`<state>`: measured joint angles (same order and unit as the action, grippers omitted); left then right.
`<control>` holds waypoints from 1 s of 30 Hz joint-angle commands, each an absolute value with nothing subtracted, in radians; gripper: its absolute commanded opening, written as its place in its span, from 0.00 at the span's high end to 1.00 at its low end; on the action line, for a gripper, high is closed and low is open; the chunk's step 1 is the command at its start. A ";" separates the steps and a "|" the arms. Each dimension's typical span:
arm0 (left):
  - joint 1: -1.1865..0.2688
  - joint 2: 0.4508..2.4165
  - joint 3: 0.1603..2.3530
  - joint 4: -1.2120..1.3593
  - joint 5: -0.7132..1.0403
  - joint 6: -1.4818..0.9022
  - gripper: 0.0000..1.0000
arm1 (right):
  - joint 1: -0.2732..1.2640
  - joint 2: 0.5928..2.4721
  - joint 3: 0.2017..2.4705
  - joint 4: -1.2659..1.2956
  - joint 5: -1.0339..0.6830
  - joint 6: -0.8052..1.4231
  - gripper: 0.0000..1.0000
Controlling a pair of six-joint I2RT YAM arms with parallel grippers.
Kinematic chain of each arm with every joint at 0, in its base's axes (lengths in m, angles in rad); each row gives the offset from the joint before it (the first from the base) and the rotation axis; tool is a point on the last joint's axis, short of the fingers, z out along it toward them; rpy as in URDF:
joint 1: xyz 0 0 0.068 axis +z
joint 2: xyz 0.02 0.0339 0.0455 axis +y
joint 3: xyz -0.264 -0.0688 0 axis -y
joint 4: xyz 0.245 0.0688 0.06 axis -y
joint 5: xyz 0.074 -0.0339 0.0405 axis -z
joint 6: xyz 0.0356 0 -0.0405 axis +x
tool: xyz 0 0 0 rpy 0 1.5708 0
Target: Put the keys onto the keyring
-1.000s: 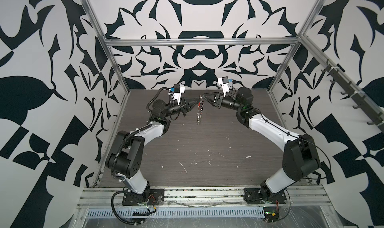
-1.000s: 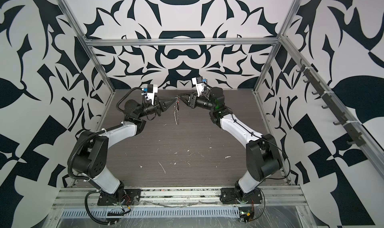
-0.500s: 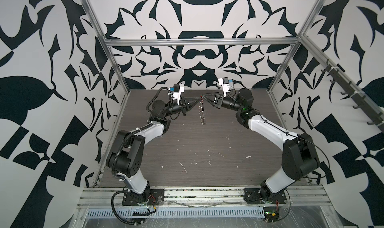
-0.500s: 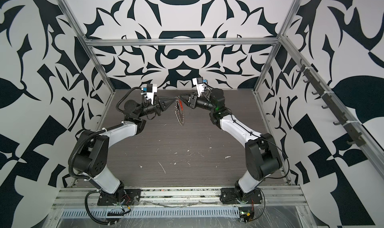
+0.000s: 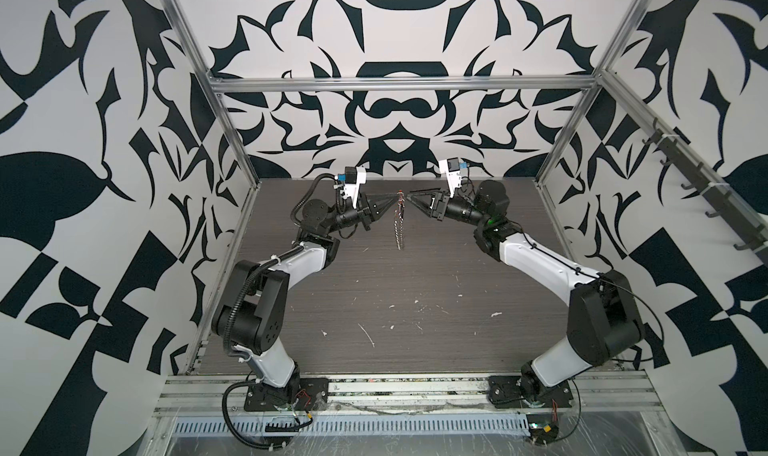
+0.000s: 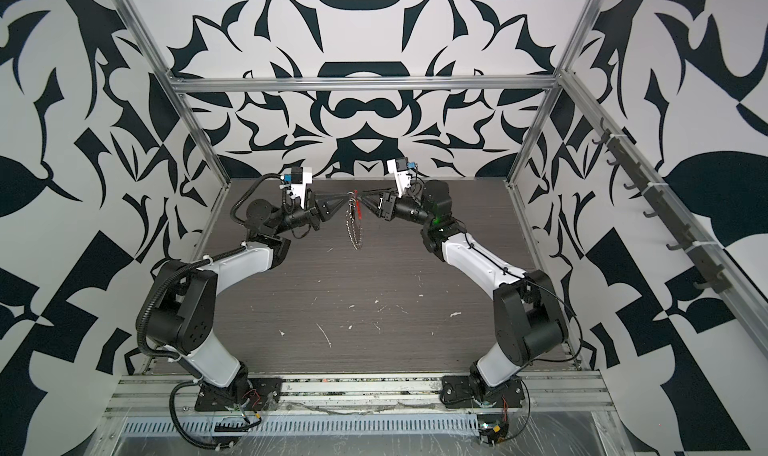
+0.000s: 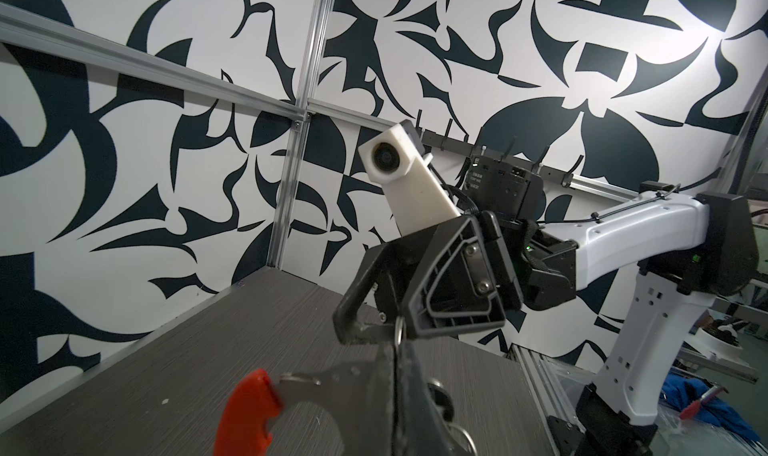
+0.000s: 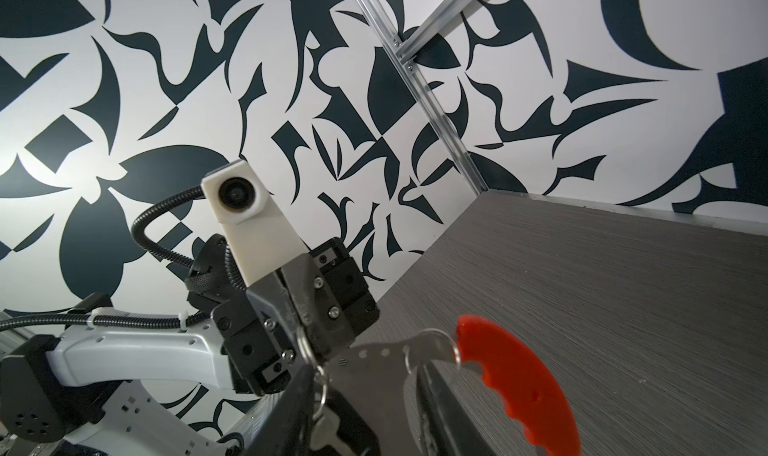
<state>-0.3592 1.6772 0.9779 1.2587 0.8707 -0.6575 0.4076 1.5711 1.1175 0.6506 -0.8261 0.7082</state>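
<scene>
Left hand [image 5: 394,199] clenched on the keyring [image 5: 400,229], high over the rear tabletop [image 5: 415,283]; chain links [image 6: 354,233] dangle free. Right hand [image 5: 412,197] just beside it, jaws parted, gripping nothing I can make out. Red section [image 8: 515,375] clear in right wrist view; key [image 8: 329,428] only a blurred grey shape under a split ring [image 8: 318,385], cut off at the frame edge
</scene>
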 commanded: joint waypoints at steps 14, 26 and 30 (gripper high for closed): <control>-0.355 1.648 1.004 1.267 0.855 -0.644 1.00 | 0.432 1.581 1.143 0.805 -0.878 0.791 0.80; -0.354 1.649 1.016 1.267 0.859 -0.650 1.00 | 0.442 1.600 1.146 0.807 -0.887 0.791 0.80; -0.354 1.656 1.019 1.277 0.862 -0.661 1.00 | 0.445 1.608 1.156 0.807 -0.888 0.789 0.80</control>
<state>-0.3534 1.6768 0.9779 1.2297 0.8600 -0.6487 0.4347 1.6058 1.1175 0.7509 -0.8719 0.7876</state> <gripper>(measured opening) 0.038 0.200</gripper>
